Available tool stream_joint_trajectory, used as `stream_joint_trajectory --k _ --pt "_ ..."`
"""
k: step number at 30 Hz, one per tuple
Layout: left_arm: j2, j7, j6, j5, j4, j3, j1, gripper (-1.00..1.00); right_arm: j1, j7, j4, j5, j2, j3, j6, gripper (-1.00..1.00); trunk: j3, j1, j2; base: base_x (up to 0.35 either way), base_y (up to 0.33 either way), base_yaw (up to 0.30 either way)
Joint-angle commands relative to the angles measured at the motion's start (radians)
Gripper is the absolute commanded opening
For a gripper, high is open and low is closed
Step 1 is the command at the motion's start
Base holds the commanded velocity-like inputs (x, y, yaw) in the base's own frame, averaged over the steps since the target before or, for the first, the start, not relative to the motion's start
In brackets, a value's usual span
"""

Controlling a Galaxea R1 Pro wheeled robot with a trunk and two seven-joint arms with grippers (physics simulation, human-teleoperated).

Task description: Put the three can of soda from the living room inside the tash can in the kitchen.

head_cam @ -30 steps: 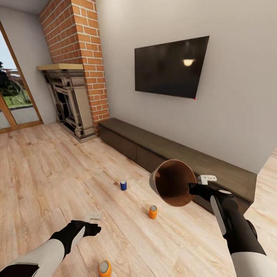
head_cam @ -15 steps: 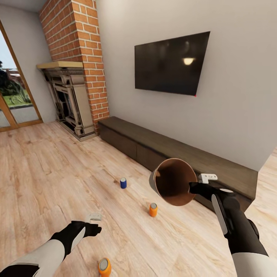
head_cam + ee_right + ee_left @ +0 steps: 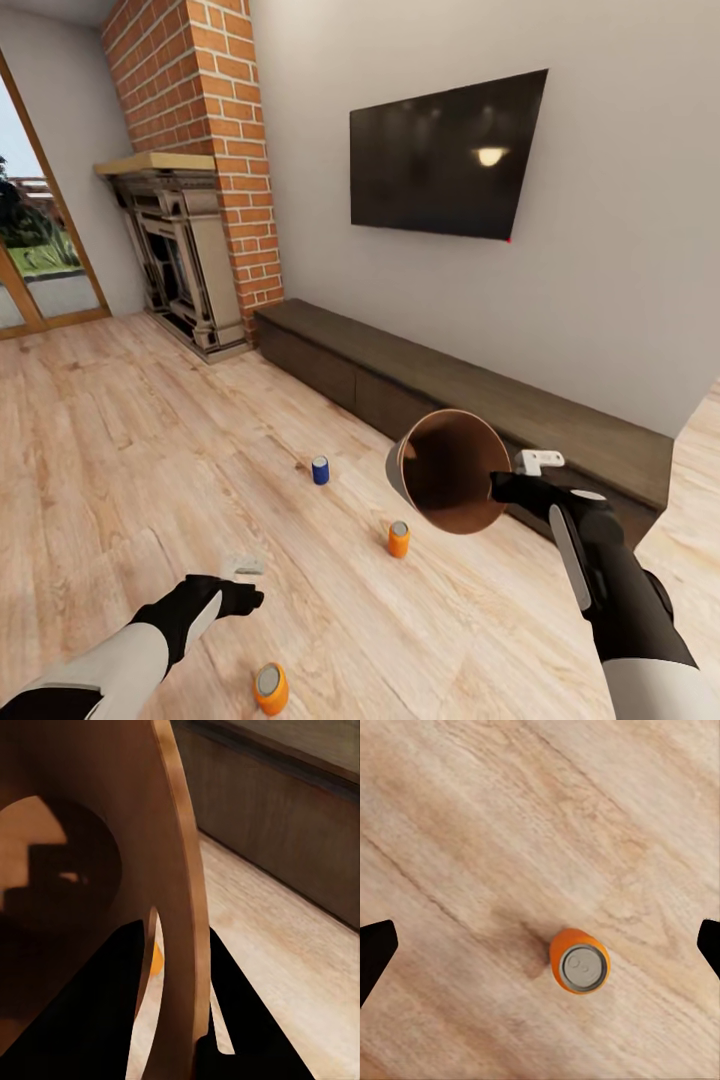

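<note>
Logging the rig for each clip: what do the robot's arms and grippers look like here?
Both arms have white upper shells that turn into matte black wrist sections. The right arm carries a pale grey strip along its black forearm. The left gripper and right gripper end in small black jaws. No cables or markings are visible.

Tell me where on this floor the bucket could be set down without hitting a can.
Bare planks lie between the blue can and the fireplace, and right of the middle orange can below the bench. Tightest: near the orange can by the left gripper.
</note>
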Motion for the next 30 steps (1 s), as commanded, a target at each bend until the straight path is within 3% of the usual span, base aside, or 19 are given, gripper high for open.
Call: stream_joint_trajectory --k 1,8,13,18,30 --pt "-0.001 0.000 0.000 0.000 0.000 -0.001 0.000 1.00 0.001 0.006 -0.002 -0.016 0.000 -0.001 0.001 -1.00 -0.003 0.004 -0.007 0.000 0.000 0.000" --pt "-0.010 -0.001 -0.004 -0.001 0.001 -0.003 0.002 1.00 0.008 0.006 -0.004 -0.016 0.002 0.000 0.001 -1.00 -0.025 0.031 -0.056 0.000 0.000 0.000" --pt "-0.054 -0.005 -0.061 -0.005 0.002 -0.005 0.004 1.00 0.009 0.006 -0.004 -0.016 0.000 -0.002 0.001 -1.00 -0.042 0.050 -0.091 0.000 0.000 0.000" --pt "-0.067 -0.008 -0.077 -0.006 0.002 -0.006 0.009 1.00 0.009 0.006 -0.005 -0.016 0.001 0.000 0.001 -1.00 -0.060 0.069 -0.126 0.000 0.000 0.000" --pt "-0.072 -0.009 -0.081 -0.006 0.001 -0.007 0.011 1.00 0.009 0.006 -0.005 -0.016 0.001 0.000 0.002 -1.00 -0.103 0.115 -0.210 0.000 0.000 0.000"
